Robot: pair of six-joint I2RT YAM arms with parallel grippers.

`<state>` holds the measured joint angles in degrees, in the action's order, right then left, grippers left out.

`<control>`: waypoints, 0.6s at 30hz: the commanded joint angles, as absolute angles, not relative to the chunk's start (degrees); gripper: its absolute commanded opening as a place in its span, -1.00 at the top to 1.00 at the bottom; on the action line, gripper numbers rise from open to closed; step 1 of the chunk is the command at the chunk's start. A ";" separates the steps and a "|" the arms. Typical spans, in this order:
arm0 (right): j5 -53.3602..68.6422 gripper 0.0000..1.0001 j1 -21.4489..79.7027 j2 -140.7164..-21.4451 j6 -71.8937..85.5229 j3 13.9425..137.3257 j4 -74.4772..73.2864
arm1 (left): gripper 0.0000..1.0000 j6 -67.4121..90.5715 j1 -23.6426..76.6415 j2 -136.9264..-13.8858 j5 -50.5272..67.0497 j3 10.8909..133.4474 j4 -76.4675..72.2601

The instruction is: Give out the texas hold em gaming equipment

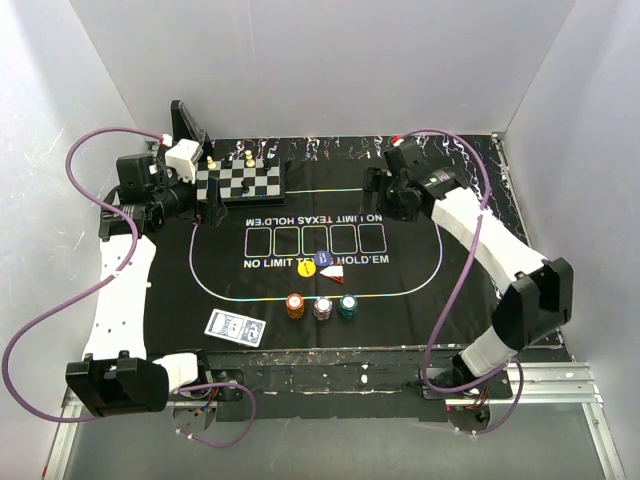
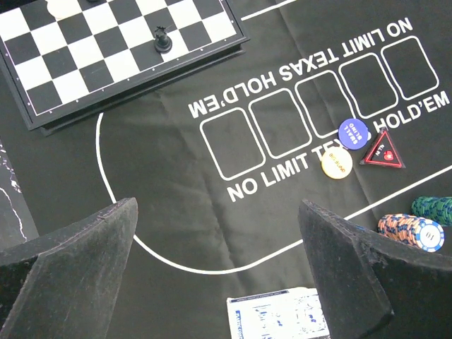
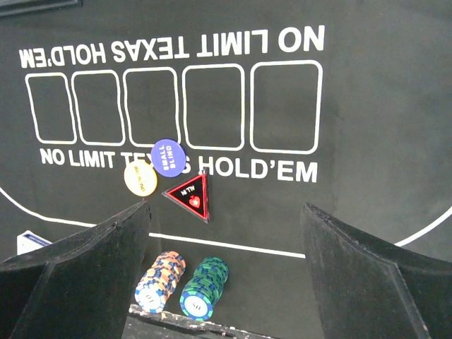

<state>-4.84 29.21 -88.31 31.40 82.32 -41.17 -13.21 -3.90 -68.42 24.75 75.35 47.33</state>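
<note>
Nothing dealt yet: your left gripper (image 2: 217, 205) and right gripper (image 3: 226, 207) hang open, empty, over the black felt poker mat (image 1: 400, 290), its near edge holding striped chip stacks (image 1: 322, 307) and blue-backed card deck (image 1: 236, 327), awaiting your first reach-and-grasp.

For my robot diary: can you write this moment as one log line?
left fingers: open, empty | right fingers: open, empty | chips, cards, markers: untouched on mat

Lab robot cell: white enclosure walls (image 1: 320, 60), aluminium rail frame (image 1: 560, 383).
</note>
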 commanded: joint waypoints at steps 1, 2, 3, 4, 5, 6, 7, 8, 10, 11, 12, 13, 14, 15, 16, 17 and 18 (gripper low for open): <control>-8.78 -0.86 33.21 -93.94 28.83 89.28 -45.08 | -0.96 -10.73 -3.87 -67.58 23.65 74.53 45.00; -10.01 -0.87 34.35 -95.87 28.83 91.30 -46.48 | -0.96 -10.81 -3.87 -68.11 23.82 74.62 45.17; -11.06 -0.87 35.24 -97.89 28.48 93.41 -47.63 | -0.96 -11.68 -3.87 -68.81 24.34 74.97 46.05; -12.47 -0.87 36.64 -100.09 28.30 95.17 -48.68 | -0.96 -12.56 -3.78 -69.69 25.13 75.75 47.10; -13.61 -0.87 37.52 -101.67 27.87 96.93 -49.30 | -0.96 -12.66 -3.78 -70.57 25.40 76.28 47.98; -14.32 -0.88 38.66 -103.69 27.77 98.25 -49.65 | -0.96 -13.00 -3.78 -71.36 24.79 76.64 48.25; -14.67 -0.88 39.45 -105.45 27.69 99.48 -49.75 | -0.96 -13.01 -3.87 -72.06 24.52 77.16 48.77; -14.85 -0.84 39.98 -106.69 27.69 100.28 -49.57 | -0.96 -13.09 -3.87 -72.68 24.35 77.60 49.13; -14.16 -0.79 40.69 -109.50 28.21 101.25 -48.87 | -0.96 -12.83 -4.13 -72.95 23.73 77.78 48.96; -13.63 -0.78 40.95 -110.99 28.56 101.51 -48.61 | -0.96 -12.66 -4.30 -73.12 24.17 77.78 48.78; -12.75 -0.74 41.31 -111.96 28.83 101.51 -47.99 | -0.96 -12.31 -4.31 -73.12 24.52 77.78 48.78; -12.40 -0.72 41.83 -112.76 29.18 101.43 -47.12 | -0.96 -12.04 -4.48 -73.30 24.87 77.96 48.78; -12.13 -0.71 42.44 -113.81 29.18 101.34 -46.33 | -0.96 -11.69 -4.48 -73.65 25.40 78.22 48.95; -12.04 -0.71 43.06 -114.86 29.35 101.42 -45.88 | -0.96 -11.17 -4.40 -74.00 25.57 78.48 49.04; -11.95 -0.71 43.59 -115.57 29.62 101.60 -45.44 | -0.96 -10.64 -4.39 -74.26 25.58 78.75 49.13; -11.87 -0.71 44.12 -116.53 29.79 101.78 -45.18 | -0.96 -10.29 -4.48 -74.70 25.58 79.10 49.30; -12.04 -0.71 44.56 -117.24 30.06 102.04 -45.09 | -0.96 -10.20 -4.48 -74.97 25.49 79.10 49.39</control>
<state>-11.86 42.78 -115.48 28.77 99.22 -46.41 -11.60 -4.05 -74.74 24.51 76.16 48.86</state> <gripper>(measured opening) 0.857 0.981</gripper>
